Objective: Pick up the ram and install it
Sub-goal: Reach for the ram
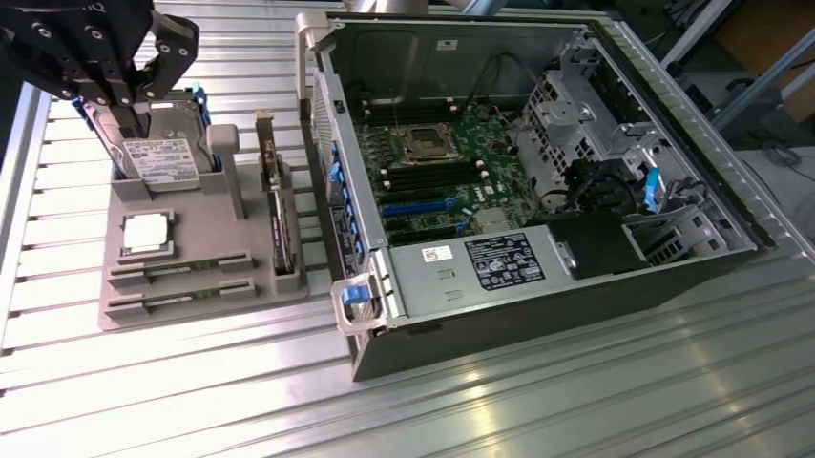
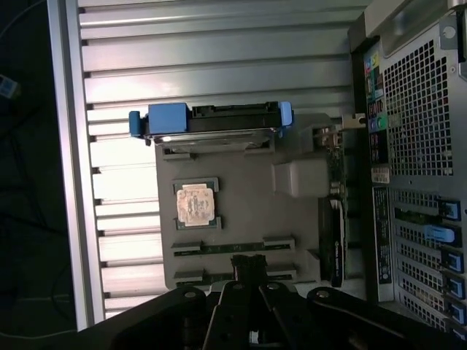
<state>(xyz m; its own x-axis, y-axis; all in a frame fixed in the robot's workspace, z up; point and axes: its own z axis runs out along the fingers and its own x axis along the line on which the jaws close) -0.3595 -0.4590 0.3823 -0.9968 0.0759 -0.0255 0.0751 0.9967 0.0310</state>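
Note:
Two ram sticks, thin green boards, lie in slots at the near end of the grey holder tray: one ram stick and a second ram stick beside it. In the wrist view the first ram stick shows as a thin dark line, and the other is partly hidden behind my fingertips. My black gripper hangs high over the tray's near end, above the ram, well apart from the hard drive. Its fingers meet with nothing between them, as the gripper also shows in the wrist view.
The tray also holds a silver CPU and an upright expansion card. The open computer case lies at the exterior view's right, its motherboard with dark memory slots exposed. A ribbed metal table lies underneath.

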